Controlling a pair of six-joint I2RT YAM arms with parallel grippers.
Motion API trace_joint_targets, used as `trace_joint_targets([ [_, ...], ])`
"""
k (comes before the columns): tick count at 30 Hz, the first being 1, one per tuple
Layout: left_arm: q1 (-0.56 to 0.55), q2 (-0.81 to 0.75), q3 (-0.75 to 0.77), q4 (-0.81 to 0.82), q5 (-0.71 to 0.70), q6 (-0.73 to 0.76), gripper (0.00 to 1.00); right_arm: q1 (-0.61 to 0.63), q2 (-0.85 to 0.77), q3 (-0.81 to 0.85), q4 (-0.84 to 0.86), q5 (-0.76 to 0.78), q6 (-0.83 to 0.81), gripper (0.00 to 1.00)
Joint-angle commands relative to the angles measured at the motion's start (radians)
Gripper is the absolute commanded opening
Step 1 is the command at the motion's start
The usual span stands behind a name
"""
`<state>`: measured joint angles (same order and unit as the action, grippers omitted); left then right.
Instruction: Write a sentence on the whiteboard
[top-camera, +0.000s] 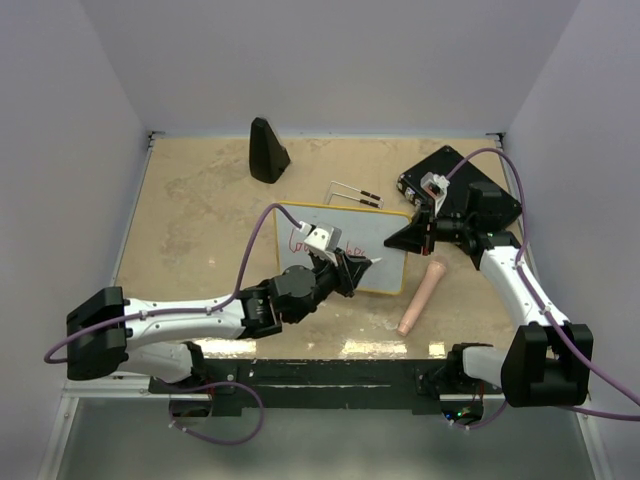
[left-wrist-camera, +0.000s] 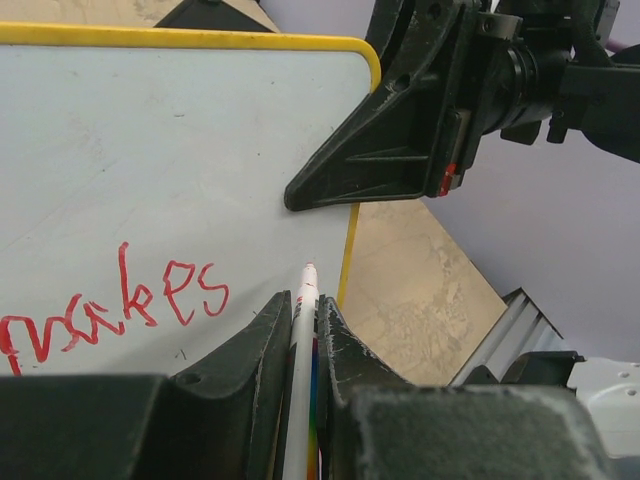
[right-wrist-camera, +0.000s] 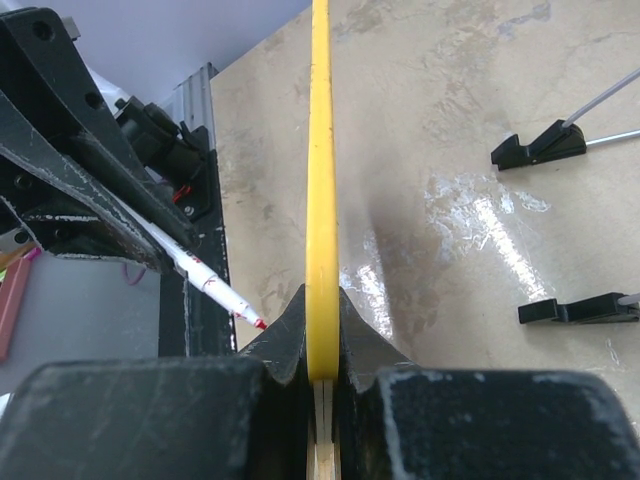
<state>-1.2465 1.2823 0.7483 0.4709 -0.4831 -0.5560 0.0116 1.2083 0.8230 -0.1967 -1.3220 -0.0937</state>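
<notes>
The whiteboard (top-camera: 388, 272) is held up above mid-table, white with a yellow rim (right-wrist-camera: 322, 180). Red handwritten words of the sentence (left-wrist-camera: 120, 305) run along its left part, the last one reading "makes". My left gripper (left-wrist-camera: 303, 318) is shut on a white marker (left-wrist-camera: 305, 300). The marker's red tip points at the board's face just right of the words, near the right rim. In the right wrist view a small gap shows between the tip of the marker (right-wrist-camera: 215, 288) and the board. My right gripper (right-wrist-camera: 322, 325) is shut on the board's right edge, also seen in the top view (top-camera: 415, 238).
A pink cylinder (top-camera: 420, 298) lies right of the board. A black cone-shaped object (top-camera: 267, 150) stands at the back left and a black box (top-camera: 480, 195) at the back right. Two thin wires with black feet (right-wrist-camera: 540, 148) lie just beyond the board.
</notes>
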Motion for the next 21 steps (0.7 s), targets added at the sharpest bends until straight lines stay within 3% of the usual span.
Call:
trace_joint_targets([
  [1,-0.004,0.015,0.057,0.031,-0.067,0.031,0.0,-0.007,-0.024,0.002,0.065,-0.083,0.025,0.0],
  [21,-0.004,0.065,0.079,0.052,-0.124,0.056,0.0,-0.01,-0.021,-0.001,0.069,-0.089,0.026,0.0],
])
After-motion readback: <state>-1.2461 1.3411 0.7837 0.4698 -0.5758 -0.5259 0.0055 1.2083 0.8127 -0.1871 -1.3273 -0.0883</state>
